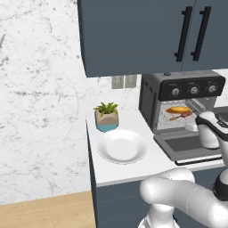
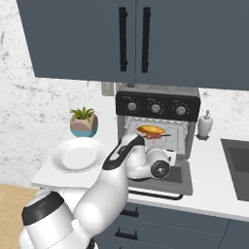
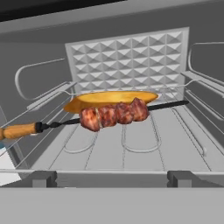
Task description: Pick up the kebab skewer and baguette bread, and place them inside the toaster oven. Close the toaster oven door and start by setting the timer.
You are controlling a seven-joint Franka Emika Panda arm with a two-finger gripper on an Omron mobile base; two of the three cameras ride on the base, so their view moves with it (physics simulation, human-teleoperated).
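- even, bright rendered light with soft shadows under the upper cabinets (image 1: 147, 35)
- no glare
- edges slightly soft
- toaster oven (image 3: 127, 57) interior is evenly lit grey

White tabletop (image 1: 129, 171), dark cabinet fronts below. Toaster oven (image 1: 151, 100) at back right, dark grey, three round knobs on black panel. Toaster oven door (image 1: 187, 144) dropped open, lying flat toward the front. Baguette bread (image 1: 177, 109) on wire rack inside; kebab skewer (image 1: 183, 116) just in front of it. Empty white plate (image 1: 122, 146) left of door. Small potted plant (image 1: 106, 116) behind plate. White arm at lower right, wrist before the oven opening.
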